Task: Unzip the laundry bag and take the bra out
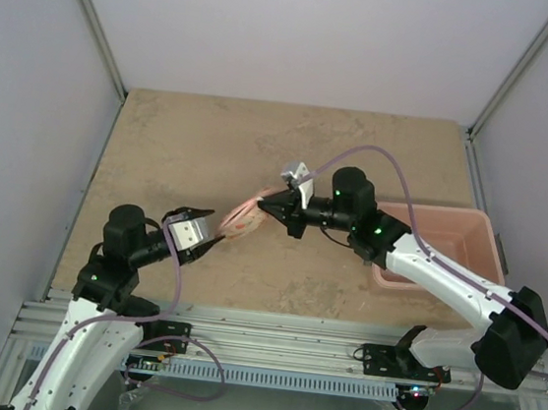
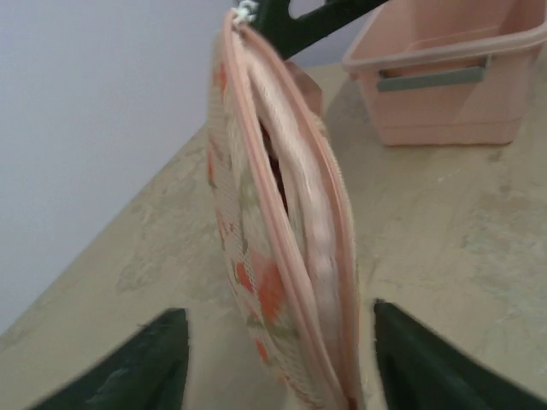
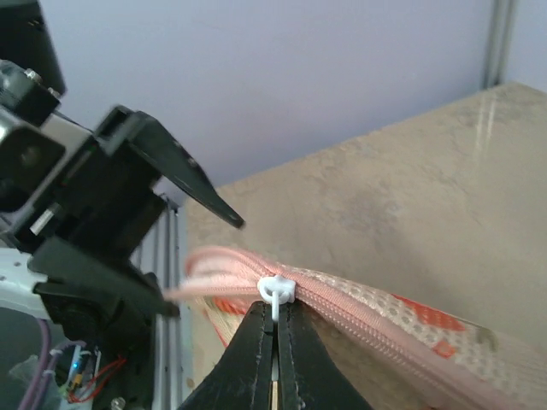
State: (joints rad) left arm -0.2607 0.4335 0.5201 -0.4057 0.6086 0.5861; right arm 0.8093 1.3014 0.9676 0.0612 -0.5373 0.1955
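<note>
The laundry bag (image 1: 242, 220) hangs on edge in the air above the table, between both grippers. In the left wrist view the bag (image 2: 273, 256) has its pink zip rim partly open, and a thin dark red sliver of the bra (image 2: 271, 158) shows in the gap. My left gripper (image 2: 282, 376) is open, with one finger on each side of the bag's near end and not touching it. My right gripper (image 3: 275, 320) is shut on the white zip pull (image 3: 276, 293) at the bag's far end. In the top view the right gripper (image 1: 268, 207) is at the bag's upper right and the left gripper (image 1: 212, 242) at its lower left.
A pink rectangular plastic tub (image 1: 440, 246) stands at the right of the table, behind the right arm; it also shows in the left wrist view (image 2: 453, 85). Bare tan tabletop (image 1: 201, 147) lies behind and left of the bag.
</note>
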